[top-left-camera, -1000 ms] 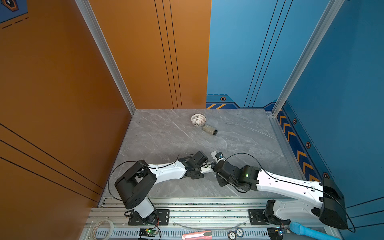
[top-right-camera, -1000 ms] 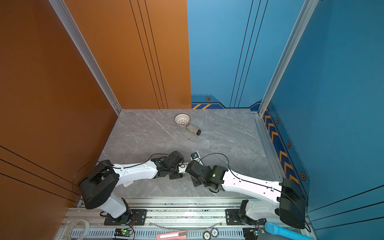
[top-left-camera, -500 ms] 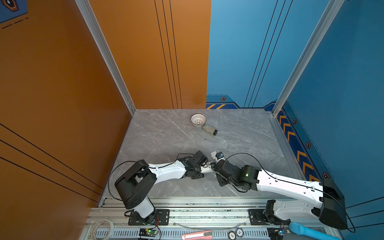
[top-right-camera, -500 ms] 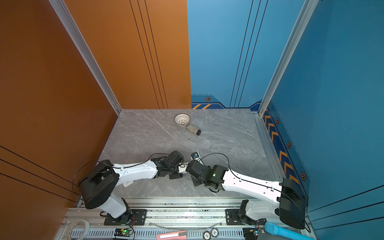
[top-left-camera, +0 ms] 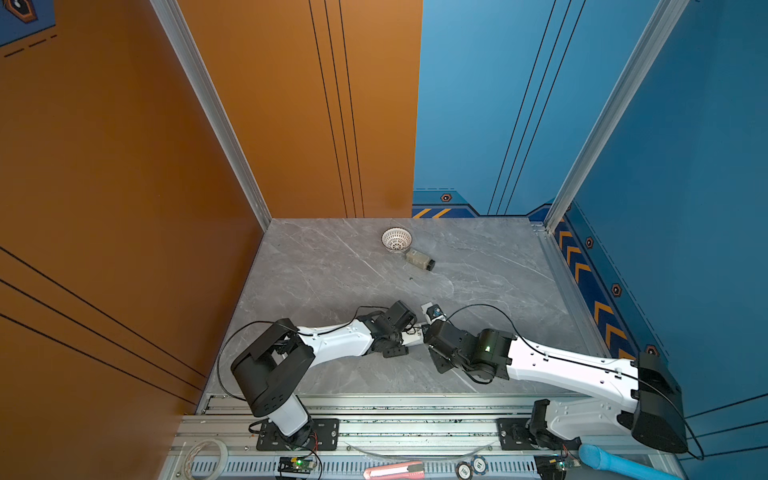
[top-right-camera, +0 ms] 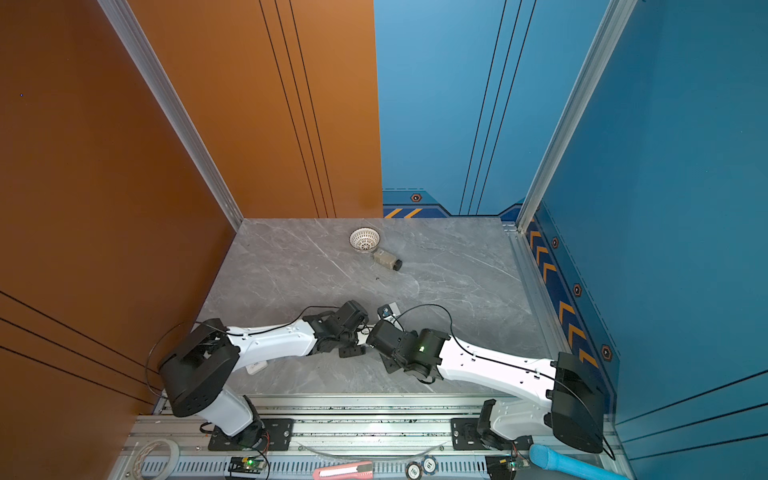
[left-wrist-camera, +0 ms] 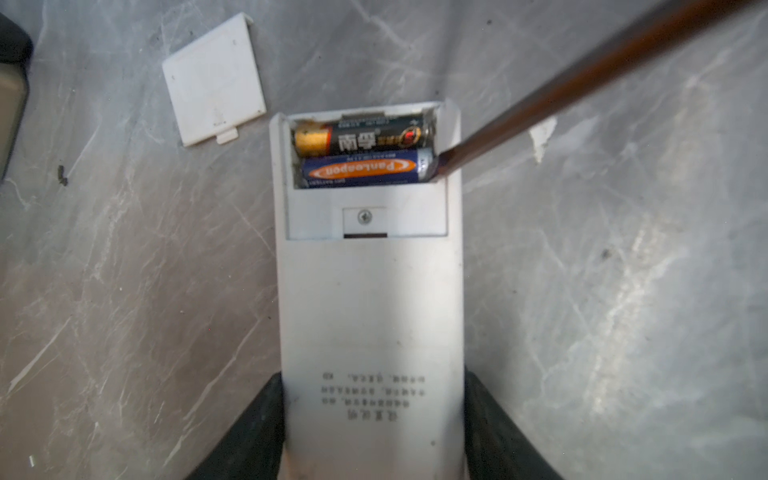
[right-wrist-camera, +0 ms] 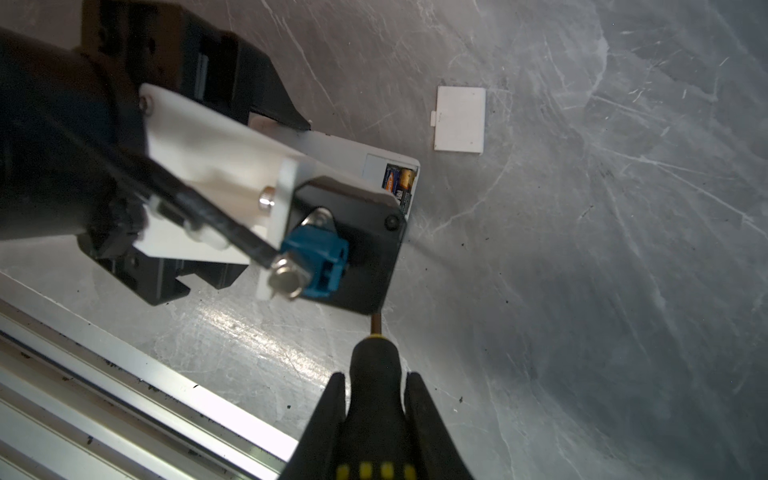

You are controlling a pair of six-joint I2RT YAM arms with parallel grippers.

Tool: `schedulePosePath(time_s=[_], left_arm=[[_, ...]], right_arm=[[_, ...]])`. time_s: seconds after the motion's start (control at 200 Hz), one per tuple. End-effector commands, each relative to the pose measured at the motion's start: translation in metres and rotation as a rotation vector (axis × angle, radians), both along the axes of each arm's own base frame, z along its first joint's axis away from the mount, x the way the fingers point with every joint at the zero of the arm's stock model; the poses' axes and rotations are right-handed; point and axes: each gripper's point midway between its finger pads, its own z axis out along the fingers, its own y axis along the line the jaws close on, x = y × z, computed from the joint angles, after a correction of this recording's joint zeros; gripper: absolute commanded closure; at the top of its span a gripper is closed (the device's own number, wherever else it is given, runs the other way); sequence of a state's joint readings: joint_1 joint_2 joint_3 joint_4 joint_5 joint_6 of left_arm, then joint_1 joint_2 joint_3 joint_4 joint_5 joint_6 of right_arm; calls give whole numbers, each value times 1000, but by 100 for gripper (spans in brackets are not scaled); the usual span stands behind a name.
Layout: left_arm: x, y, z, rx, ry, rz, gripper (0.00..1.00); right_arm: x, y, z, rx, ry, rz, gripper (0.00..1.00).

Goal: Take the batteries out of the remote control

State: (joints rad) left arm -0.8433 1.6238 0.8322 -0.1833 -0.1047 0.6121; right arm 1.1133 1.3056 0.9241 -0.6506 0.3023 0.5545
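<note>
Batteries (left-wrist-camera: 363, 153) are being held in the open compartment of the remote control (left-wrist-camera: 370, 311), lying near six o'clock on the table (top-left-camera: 311, 282). It is being clamped across its sides by the left gripper (left-wrist-camera: 372, 388). The screwdriver (right-wrist-camera: 374, 353), being squeezed by the right gripper (right-wrist-camera: 375, 379), is being touched to the end of the blue battery (left-wrist-camera: 361, 169).

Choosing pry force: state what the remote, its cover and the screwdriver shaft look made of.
Remote: likely matte white plastic, with moulded edges. Cover: same plastic look, thin with a moulded tab. Shaft: probably metal, a dark glossy rod.
</note>
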Motion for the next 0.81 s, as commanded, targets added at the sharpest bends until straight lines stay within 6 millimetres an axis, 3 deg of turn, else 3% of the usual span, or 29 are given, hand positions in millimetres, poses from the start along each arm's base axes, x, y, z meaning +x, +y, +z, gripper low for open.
schedulePosePath(time_s=[0.0,0.526,0.801], left_arm=[[-20,33,-37,152,112,8,100],[-28,31,-35,143,163,-17,100],[-30,31,-34,136,201,-21,100]], right_arm=[[-10,-20,-20,-150,47,20,100],[-7,-10,-28,-332,-160,-85,100],[-3,-3,-25,-270,-292,-152,100]])
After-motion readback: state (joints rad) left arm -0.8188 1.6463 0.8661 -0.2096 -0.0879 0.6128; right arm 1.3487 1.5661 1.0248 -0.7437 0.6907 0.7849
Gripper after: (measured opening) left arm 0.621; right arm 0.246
